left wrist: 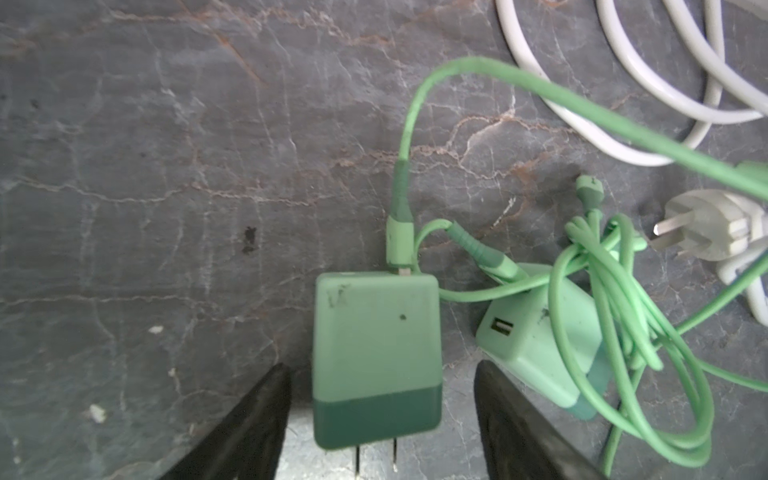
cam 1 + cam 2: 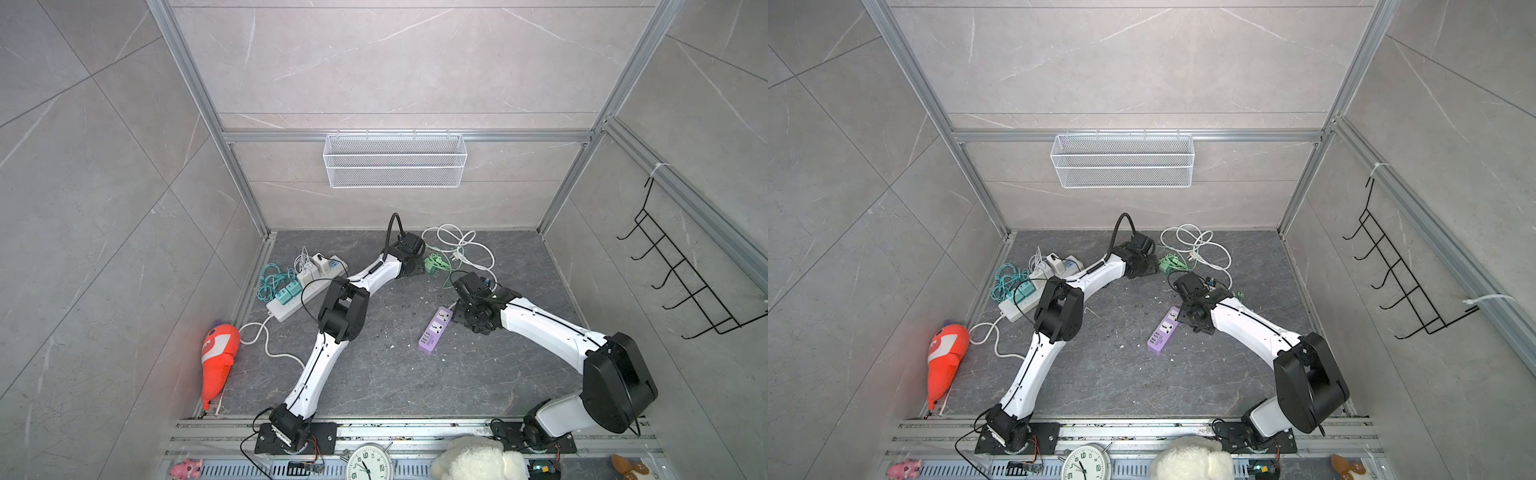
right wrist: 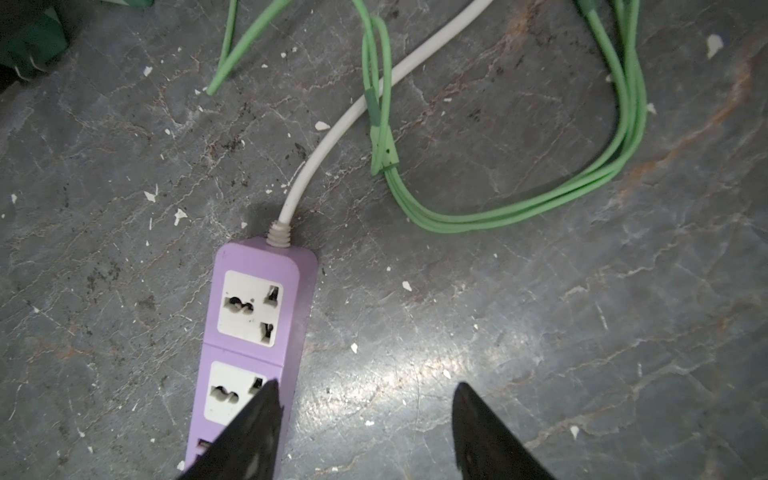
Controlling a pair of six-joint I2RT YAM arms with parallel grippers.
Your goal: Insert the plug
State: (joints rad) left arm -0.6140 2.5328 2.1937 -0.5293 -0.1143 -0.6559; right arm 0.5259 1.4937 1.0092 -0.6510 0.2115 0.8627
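left gripper point(image 1: 382, 366) straddles green plug point(image 1: 376, 345) (jaws apart)

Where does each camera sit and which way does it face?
Top views: high above the arm bases, looking down at the floor; left arm and right arm show.
Left wrist: on the left arm, looking down at the charger inside the open left gripper.
Right wrist: on the right arm, looking down at the strip; one finger of the open right gripper overlaps it.
Shared: strip in both top views and right wrist; green cable in both wrist views.
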